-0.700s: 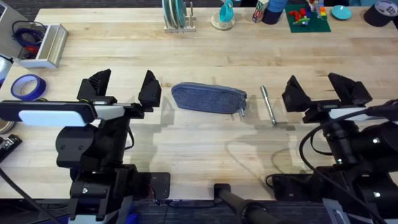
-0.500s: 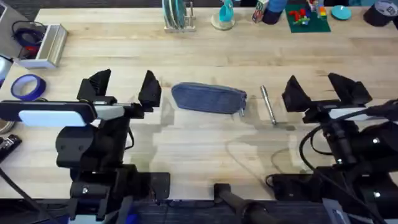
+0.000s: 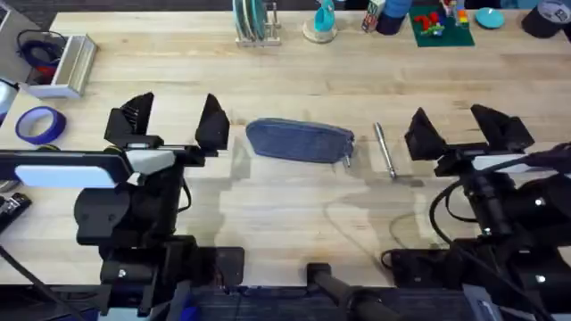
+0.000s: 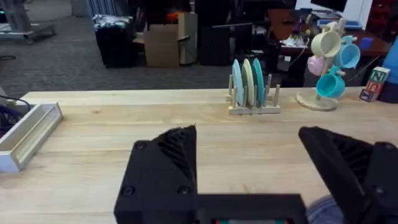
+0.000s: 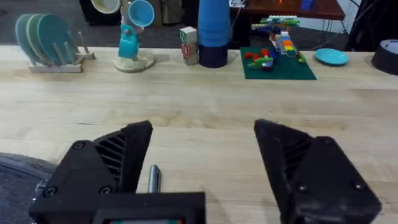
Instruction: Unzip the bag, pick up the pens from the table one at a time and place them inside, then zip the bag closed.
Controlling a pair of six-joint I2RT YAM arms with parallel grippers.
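The grey-blue bag (image 3: 299, 140) lies lengthwise on the table (image 3: 294, 80) between the two arms, its zipper pull at the right end. One silver pen (image 3: 384, 150) lies just right of it, and its tip (image 5: 153, 178) shows between my right fingers in the right wrist view. My left gripper (image 3: 175, 121) stands open to the left of the bag, holding nothing. A corner of the bag (image 4: 320, 210) shows in the left wrist view. My right gripper (image 3: 459, 128) stands open right of the pen, empty.
Along the far edge stand a plate rack (image 3: 254, 22), a mug tree (image 3: 322, 21), blocks and a green brick plate (image 3: 440, 25). A blue tape roll (image 3: 39, 125) and a wooden tray (image 3: 64, 65) sit at the left.
My left gripper has risen slightly. The right arm, bag and pen have not moved.
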